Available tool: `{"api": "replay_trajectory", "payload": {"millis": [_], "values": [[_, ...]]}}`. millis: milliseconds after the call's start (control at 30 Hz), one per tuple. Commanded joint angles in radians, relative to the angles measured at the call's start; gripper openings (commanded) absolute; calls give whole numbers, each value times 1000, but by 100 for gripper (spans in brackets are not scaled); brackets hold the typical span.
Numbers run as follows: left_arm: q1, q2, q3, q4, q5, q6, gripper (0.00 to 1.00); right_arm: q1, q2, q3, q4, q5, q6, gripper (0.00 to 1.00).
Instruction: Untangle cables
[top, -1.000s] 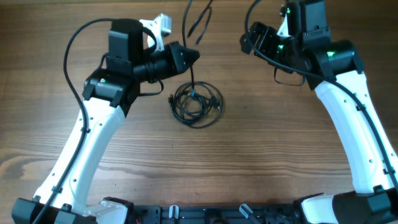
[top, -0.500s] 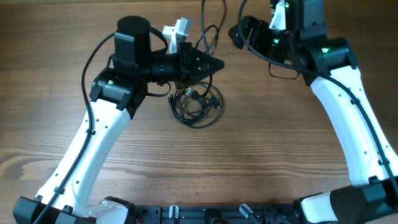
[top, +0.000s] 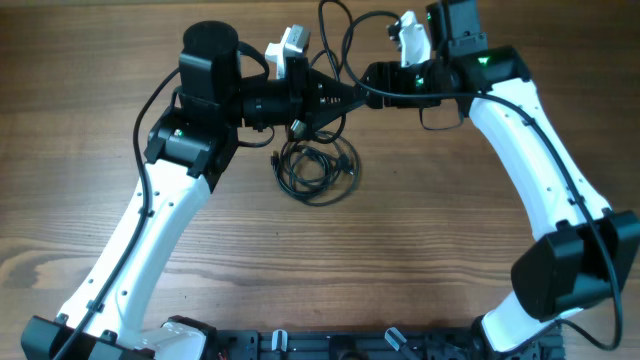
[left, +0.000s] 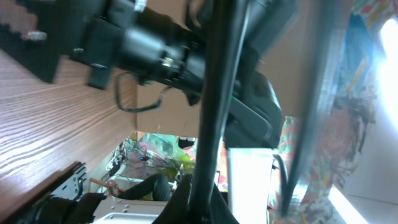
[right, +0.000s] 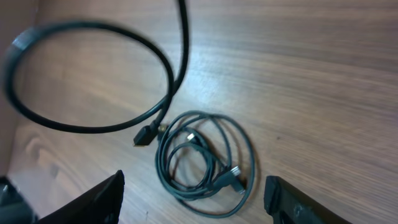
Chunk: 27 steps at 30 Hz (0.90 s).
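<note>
Black cables form two groups. The coil (top: 315, 168) lies flat on the table (top: 450, 250), below and slightly behind the tip of the left gripper (top: 347, 100). It holds several loops wound together, with small plugs inside the ring. The lifted cable (top: 345, 30) rises from the left gripper and arcs above both grippers. One plug end hangs beneath the left gripper, near the coil rim; whether it touches the coil cannot be determined.

Left gripper: clenched on the lifted cable. The left wrist view shows the cable running straight out between the fingers.

Right gripper (top: 372, 76): jaws spread wide, nothing between them. It sits just beyond the left gripper tip, but well below it. In the right wrist view the coil lies beneath the spread jaws and the lifted cable passes ahead of them.

Step in hand, as judged: one cable is being separated from the bundle, and a second grip is due. Most of the task is not yet done, since the coil is wound.

Next move: bring the right jaws around the lifted cable close to the left gripper, close them, then draw the grippers apart. Keep the hanging plug off the coil, where it could snag.
</note>
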Motion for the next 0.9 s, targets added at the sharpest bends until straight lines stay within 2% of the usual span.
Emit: {"api": "replay_trajectory", "payload": {"millis": [0,100,333,467,633,733,800,867], "values": [[-7,-8,21,31,22,-61,4,0,28,-5,4,-161,-95,75],[-11,-8,21,47,23,-117,4,0,28,-5,13,-161,-94,75],[-65,-8,21,222,27,-260,4,1,48,-5,59,-157,-68,73],[-88,-8,21,290,26,-294,4,1,65,-5,90,-162,-21,64],[-93,-8,21,294,27,-338,4,2,66,-5,123,-160,21,62],[-104,-8,21,344,27,-342,4,2,66,-5,127,-128,34,48],[-106,-8,21,349,27,-342,4,2,66,-5,126,-87,58,32],[-106,-8,21,349,27,-342,4,2,66,-5,126,-58,72,23]]}}
